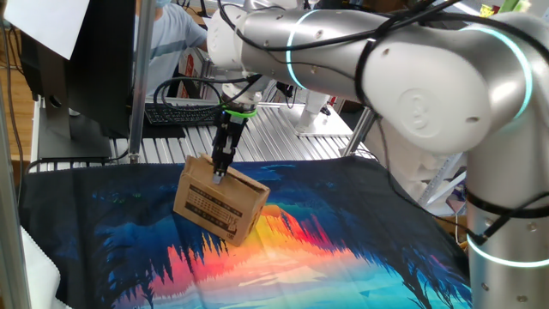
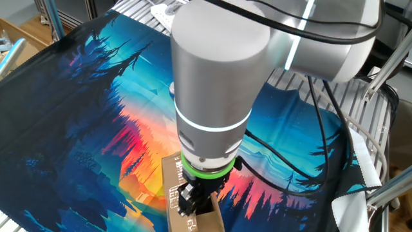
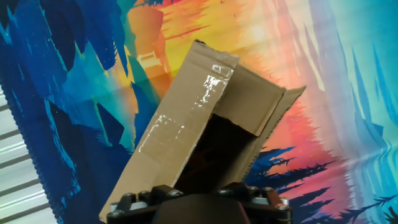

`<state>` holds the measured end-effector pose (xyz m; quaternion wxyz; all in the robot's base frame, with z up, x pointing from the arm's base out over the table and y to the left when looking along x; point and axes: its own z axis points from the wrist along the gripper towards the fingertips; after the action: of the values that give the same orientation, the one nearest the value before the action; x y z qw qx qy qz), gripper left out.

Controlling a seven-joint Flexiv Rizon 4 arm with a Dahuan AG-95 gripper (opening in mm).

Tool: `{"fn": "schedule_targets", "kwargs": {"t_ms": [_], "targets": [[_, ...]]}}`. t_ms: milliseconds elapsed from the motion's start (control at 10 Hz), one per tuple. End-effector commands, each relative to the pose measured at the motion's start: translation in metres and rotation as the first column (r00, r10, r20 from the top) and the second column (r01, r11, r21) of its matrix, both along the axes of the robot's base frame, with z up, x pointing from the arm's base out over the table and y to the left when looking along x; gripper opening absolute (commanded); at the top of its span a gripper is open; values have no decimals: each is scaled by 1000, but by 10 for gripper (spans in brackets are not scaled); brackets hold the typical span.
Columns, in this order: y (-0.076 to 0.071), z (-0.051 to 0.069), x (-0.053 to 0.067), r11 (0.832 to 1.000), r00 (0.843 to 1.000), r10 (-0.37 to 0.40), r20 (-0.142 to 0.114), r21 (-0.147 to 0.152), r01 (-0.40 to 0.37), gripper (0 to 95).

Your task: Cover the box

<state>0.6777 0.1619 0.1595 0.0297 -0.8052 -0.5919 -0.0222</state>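
The box (image 1: pixel 214 206) is small, brown and corrugated, with black print on its long side, and it sits on the colourful printed cloth (image 1: pixel 343 249). My gripper (image 1: pixel 220 174) comes down from above with its tips at the box's top edge. The other fixed view shows the arm hiding most of the box (image 2: pixel 172 182), with the gripper (image 2: pixel 191 201) right over it. From the hand camera I see a taped flap (image 3: pixel 180 124) slanting over the top. A second flap (image 3: pixel 258 102) stands beside a dark opening. My fingertips do not show in that view, and the frames leave the jaw gap unclear.
The cloth (image 2: pixel 84 96) covers a slatted metal table (image 1: pixel 292 142). A black keyboard (image 1: pixel 171 113) and a vertical metal post (image 1: pixel 137 77) stand behind the box. A person in blue (image 1: pixel 171 34) is at the back. Black cables (image 2: pixel 302 174) trail over the cloth near the arm.
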Motion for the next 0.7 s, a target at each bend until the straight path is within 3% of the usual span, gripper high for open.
{"fn": "schedule_targets", "kwargs": {"t_ms": [100,700], "targets": [[1,0,2,1000,1000,1,-15,11,-1,570],[1,-2,2,999,1000,-9,-18,31,9,570]]}}
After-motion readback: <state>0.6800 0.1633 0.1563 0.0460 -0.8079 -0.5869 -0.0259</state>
